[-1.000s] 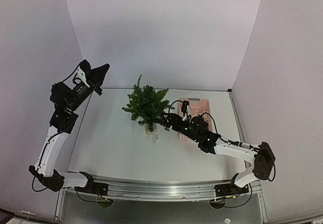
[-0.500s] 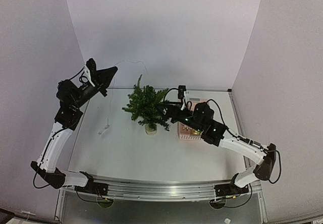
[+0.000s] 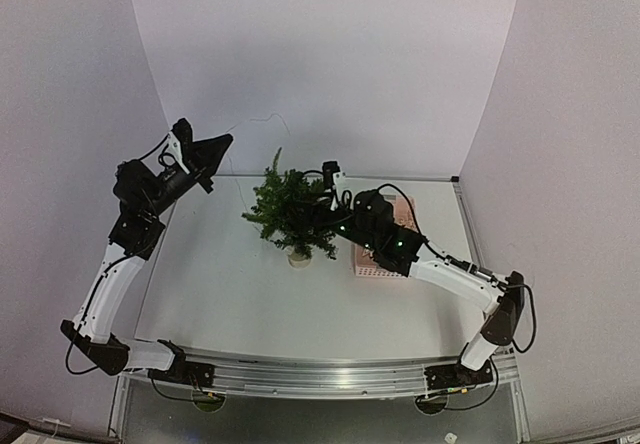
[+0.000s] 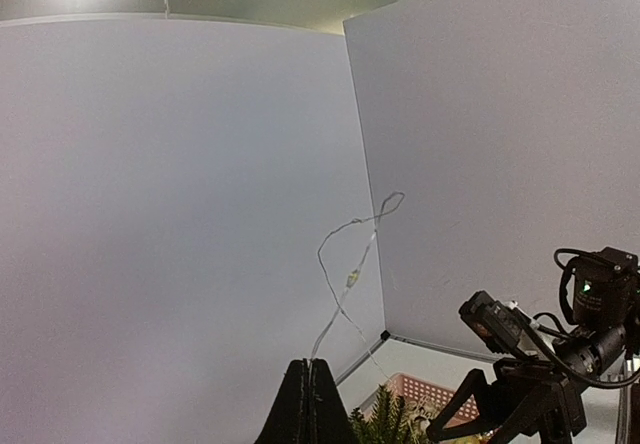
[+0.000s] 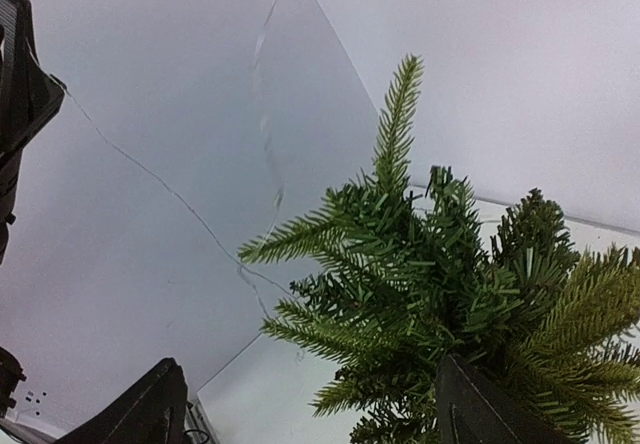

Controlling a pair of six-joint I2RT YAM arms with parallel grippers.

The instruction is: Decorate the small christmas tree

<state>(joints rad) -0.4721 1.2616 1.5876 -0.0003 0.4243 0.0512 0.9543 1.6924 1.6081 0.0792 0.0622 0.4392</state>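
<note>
The small christmas tree [image 3: 288, 207] stands in a pale pot at mid table. My left gripper [image 3: 218, 147] is raised left of the tree and shut on a thin light string [image 3: 268, 119] that arcs toward the treetop. In the left wrist view the shut gripper [image 4: 308, 389] pinches the string [image 4: 345, 284], which loops upward. My right gripper [image 3: 318, 212] is at the tree's right side. In the right wrist view it [image 5: 310, 414] is open, with the tree's branches [image 5: 440, 294] just ahead, some reaching over the right finger [image 5: 490, 409]. The string [image 5: 170, 192] runs to the left gripper [image 5: 20, 74].
A pink basket [image 3: 398, 206] sits right of the tree, mostly covered by the right arm; it shows in the left wrist view [image 4: 420, 394] too. White walls enclose the table on three sides.
The right gripper has risen from near the tree's base and moved left to the tree's upper right side. The string's end that hung to the table half a second ago no longer shows there.
</note>
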